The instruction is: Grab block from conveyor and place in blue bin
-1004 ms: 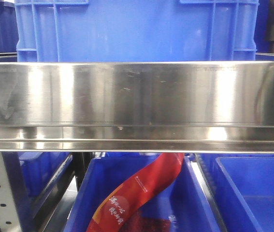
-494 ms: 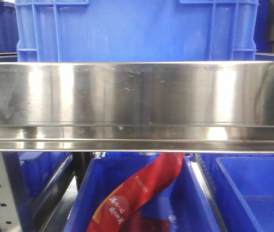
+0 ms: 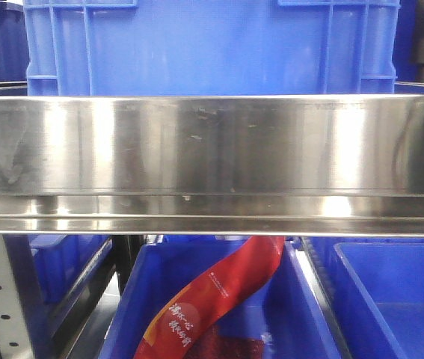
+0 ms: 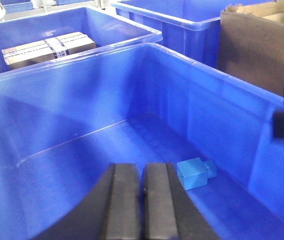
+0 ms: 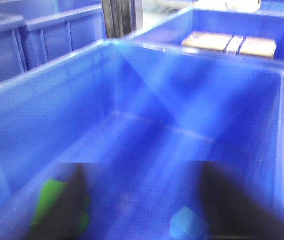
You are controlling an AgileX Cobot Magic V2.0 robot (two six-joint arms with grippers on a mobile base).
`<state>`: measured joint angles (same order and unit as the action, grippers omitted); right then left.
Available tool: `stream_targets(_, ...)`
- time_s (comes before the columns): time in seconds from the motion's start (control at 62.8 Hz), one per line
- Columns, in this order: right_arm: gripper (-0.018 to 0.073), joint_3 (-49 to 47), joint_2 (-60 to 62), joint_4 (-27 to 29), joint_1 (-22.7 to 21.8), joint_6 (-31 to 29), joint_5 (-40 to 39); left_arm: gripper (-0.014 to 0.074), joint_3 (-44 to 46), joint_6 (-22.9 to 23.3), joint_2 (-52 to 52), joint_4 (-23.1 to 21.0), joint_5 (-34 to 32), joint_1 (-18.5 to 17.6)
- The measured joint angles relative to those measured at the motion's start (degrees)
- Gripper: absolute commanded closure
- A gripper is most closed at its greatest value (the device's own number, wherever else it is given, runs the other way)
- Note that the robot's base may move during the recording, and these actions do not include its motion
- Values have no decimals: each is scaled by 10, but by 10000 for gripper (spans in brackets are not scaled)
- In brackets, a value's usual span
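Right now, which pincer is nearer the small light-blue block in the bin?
Left, likely: the left pincer, shut, sits just beside the small light-blue block; the right pincer, open and blurred, looks higher above it.

Three views: one fixed and level, two from the wrists.
The front camera faces a steel rail (image 3: 212,161) close up, level. Both wrist cameras look down into one blue bin (image 4: 217,95), sharing its floor and a light blue block (image 4: 196,172).
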<state>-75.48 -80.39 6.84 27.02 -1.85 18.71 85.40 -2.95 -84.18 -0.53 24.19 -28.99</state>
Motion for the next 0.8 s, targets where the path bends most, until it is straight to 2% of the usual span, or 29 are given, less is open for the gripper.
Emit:
stream_targets(0.239, 721, 0, 22, 21, -18, 0, 15, 707, 0, 0, 16, -3, 11, 7)
stream_targets(0.478, 721, 10, 102, 29, -40, 15, 13, 707, -9, 0, 92, -9, 6, 18)
stream_targets(0.637, 721, 51, 148, 30, -41, 19, -13, 707, -77, 0, 140, -16, -40, 19)
stream_targets(0.797, 721, 134, 197, 30, -41, 19, -38, 707, -185, 0, 206, -34, -74, 20)
